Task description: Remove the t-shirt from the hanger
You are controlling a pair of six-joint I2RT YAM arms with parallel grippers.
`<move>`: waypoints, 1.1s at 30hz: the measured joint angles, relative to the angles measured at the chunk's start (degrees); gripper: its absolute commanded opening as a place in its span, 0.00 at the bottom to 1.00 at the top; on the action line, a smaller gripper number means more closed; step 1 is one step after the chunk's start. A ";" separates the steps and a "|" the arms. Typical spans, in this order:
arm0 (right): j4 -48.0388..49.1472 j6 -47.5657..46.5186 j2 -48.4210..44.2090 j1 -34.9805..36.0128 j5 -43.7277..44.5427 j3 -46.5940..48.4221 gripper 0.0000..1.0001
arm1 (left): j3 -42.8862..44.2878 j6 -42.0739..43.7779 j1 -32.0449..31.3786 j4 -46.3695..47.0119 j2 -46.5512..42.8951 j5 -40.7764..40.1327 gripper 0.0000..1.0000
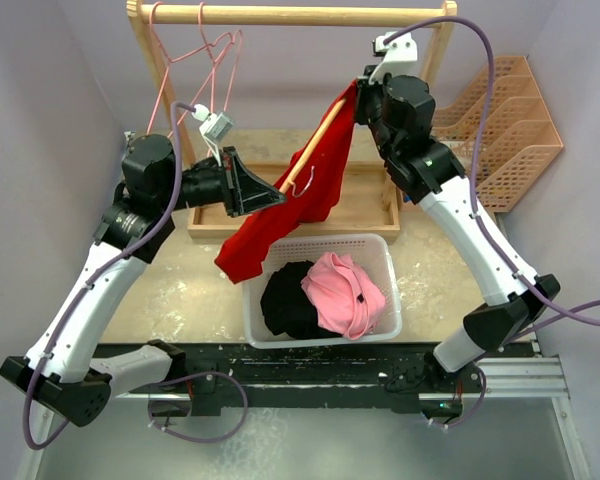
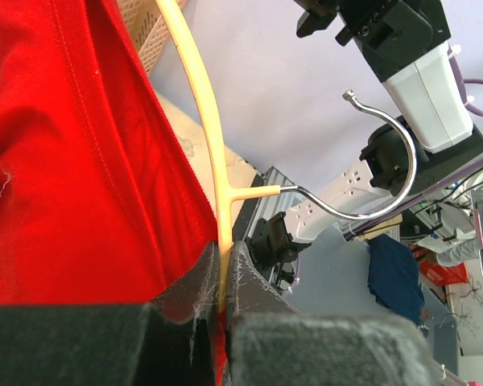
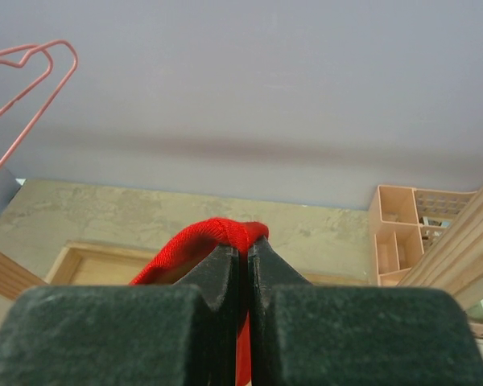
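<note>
A red t-shirt (image 1: 302, 190) hangs in the air on a cream hanger (image 1: 313, 147) above a white basket. My left gripper (image 1: 270, 194) is shut on the hanger's bar; in the left wrist view the bar (image 2: 200, 96) runs down between the pads, its metal hook (image 2: 386, 173) sticks out right, and the shirt (image 2: 72, 161) fills the left. My right gripper (image 1: 358, 92) is shut on the shirt's upper edge; the right wrist view shows a red fold (image 3: 217, 233) pinched at the fingertips.
A white basket (image 1: 383, 250) below holds a black and a pink garment (image 1: 345, 295). A wooden rack (image 1: 280, 14) with pink wire hangers (image 1: 205, 60) stands behind, over a wooden tray (image 1: 375, 205). Peach file trays (image 1: 515, 130) are at the right.
</note>
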 measured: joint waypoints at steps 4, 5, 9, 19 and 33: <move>-1.25 0.66 0.50 -0.04 -0.55 0.11 0.00 | -0.02 1.07 0.00 -1.07 -0.55 0.46 0.00; -1.62 0.87 0.68 -0.04 -1.03 0.11 0.00 | -0.04 1.29 0.00 -1.33 -0.68 0.50 0.00; -2.38 1.90 0.85 -0.17 -2.49 -0.63 0.00 | -0.04 1.38 0.04 -1.40 -1.05 1.29 0.00; -2.84 3.78 0.63 -1.73 -3.17 -2.84 0.00 | -0.17 1.40 0.31 -1.31 -1.07 2.34 0.00; -2.71 8.20 -4.57 -4.33 -8.02 -12.50 0.00 | -2.05 -1.18 0.31 2.21 -1.33 3.58 0.00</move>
